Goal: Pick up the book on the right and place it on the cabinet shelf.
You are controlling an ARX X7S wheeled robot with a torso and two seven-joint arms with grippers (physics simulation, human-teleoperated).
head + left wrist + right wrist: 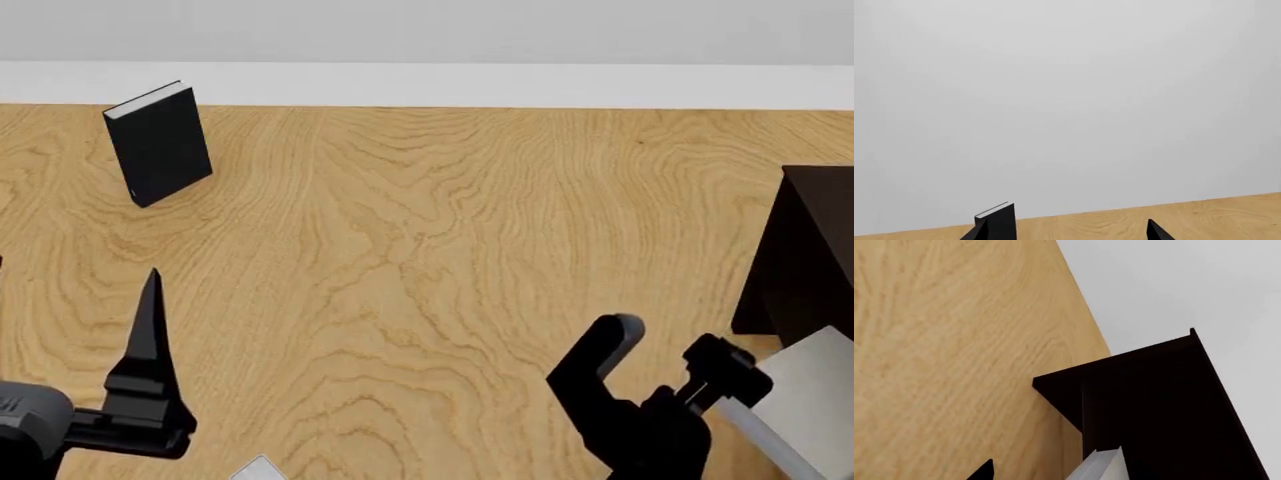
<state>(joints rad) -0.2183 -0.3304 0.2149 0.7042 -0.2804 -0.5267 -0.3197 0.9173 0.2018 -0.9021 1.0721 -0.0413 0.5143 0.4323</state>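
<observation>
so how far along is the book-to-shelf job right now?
Done, by the look of it: the pickup. The right gripper is open, no longer holding the light-grey book, lifted off the table. In hand: backing away from it beside the dark cabinet; the right wrist view shows the book's corner up against the cabinet's dark panel. Left: only drawing the right gripper back. The left gripper is idle; the black book stands untouched.

Your left pincer (150, 330) sits low at left, fingers spread apart — your right pincer (667, 360) at right, open next to something light grey.
</observation>
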